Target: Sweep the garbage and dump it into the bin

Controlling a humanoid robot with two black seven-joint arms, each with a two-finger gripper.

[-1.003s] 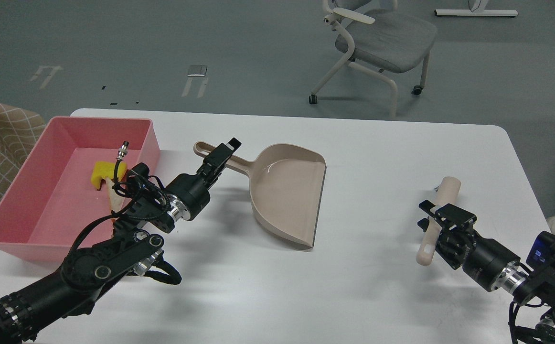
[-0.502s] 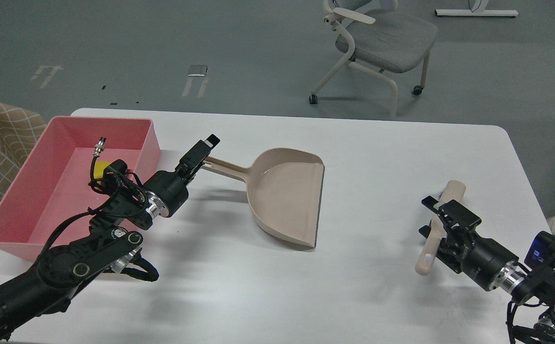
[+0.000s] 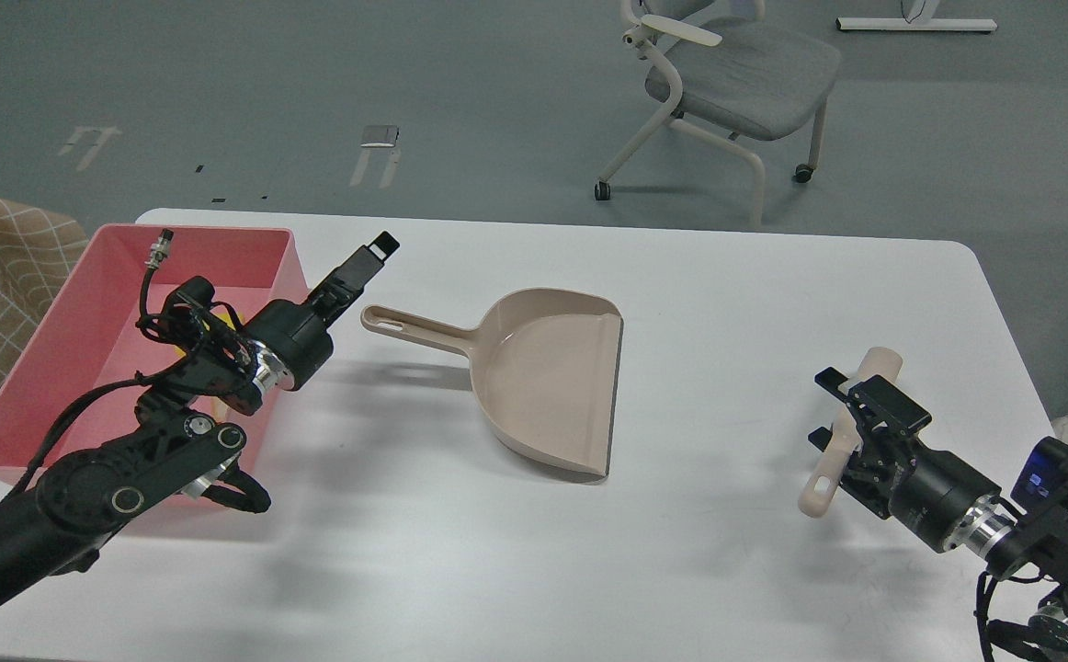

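Left gripper (image 3: 361, 265) let go of dustpan (image 3: 548, 377) handle and pulled back left toward bin (image 3: 65, 313), now apart from it. Dustpan lies flat on table, handle free. Left arm now hides the garbage. Right gripper (image 3: 851, 405) with brush (image 3: 842, 432) shifted slightly.

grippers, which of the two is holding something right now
The right gripper: it is clamped around the beige brush handle. The left gripper holds nothing and hangs clear of the dustpan handle, which lies free on the table.
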